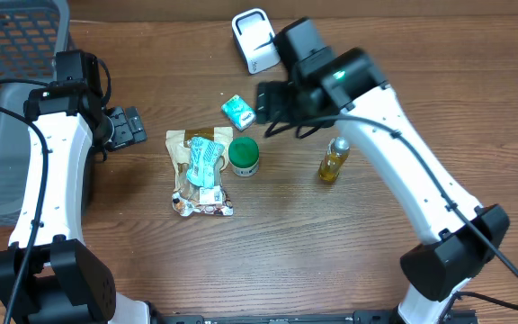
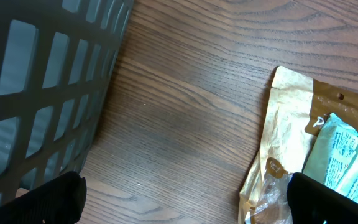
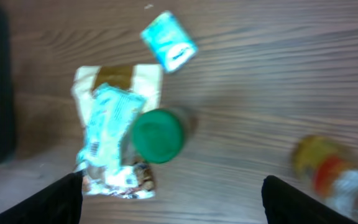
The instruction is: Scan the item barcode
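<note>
Overhead view first: spotted the small teal box [image 1: 238, 112] near the middle of the table, just up from the green-lidded jar [image 1: 244, 155] and right beside the right gripper [image 1: 272, 101]. Probably the item to scan. Checked both wrist views too: right gripper spread wide with nothing in it, left gripper [image 1: 129, 126] likewise wide and empty, over near the basket [image 1: 7, 54]. Guessing light, thin cardboard, easy to crush. Would pinch gently across two flat sides and keep the printed face clear for the white scanner [image 1: 254, 40]. Can't make out any barcode yet.
</note>
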You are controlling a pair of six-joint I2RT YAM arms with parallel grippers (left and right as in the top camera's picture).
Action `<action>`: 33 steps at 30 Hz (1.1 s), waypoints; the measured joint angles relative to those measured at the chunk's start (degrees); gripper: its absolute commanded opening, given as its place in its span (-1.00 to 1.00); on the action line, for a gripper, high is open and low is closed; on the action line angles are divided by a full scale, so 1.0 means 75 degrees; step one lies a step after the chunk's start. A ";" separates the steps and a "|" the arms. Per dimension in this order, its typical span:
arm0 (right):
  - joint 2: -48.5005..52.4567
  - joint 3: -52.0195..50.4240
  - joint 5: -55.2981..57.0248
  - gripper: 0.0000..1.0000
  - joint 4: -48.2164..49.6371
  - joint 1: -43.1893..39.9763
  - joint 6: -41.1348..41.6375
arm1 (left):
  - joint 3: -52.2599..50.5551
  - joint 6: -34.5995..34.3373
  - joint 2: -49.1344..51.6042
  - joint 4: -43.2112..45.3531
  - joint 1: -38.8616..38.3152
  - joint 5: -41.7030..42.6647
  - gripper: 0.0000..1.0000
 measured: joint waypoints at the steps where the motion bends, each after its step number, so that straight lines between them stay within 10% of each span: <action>1: 0.0000 -0.0082 0.0009 0.81 0.0137 0.0166 0.0026 | 0.0000 0.0000 0.0000 0.0000 0.0000 0.0000 1.00; 33: 0.1784 -0.1358 0.1212 0.97 0.1810 0.1463 0.0982 | 0.0000 0.0000 0.0000 0.0000 0.0000 0.0003 0.99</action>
